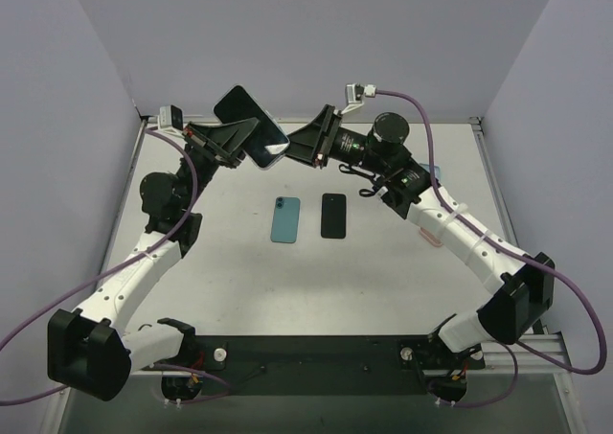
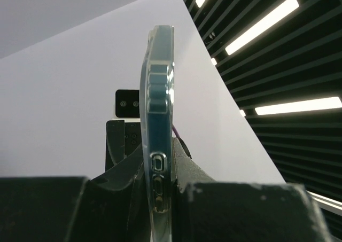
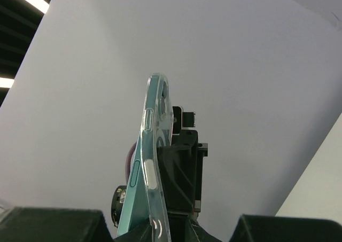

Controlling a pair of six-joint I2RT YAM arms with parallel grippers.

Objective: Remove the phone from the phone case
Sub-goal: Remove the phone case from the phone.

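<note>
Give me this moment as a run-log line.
left gripper: shut on cased phone | right gripper: open around it | table: teal phone, black phone

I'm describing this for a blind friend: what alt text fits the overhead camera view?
Two robot arms hold a cased phone above the table's far side, the left gripper clamped on it and the right gripper meeting its lower end. On the table below, a teal phone and a black phone lie flat side by side.
</note>
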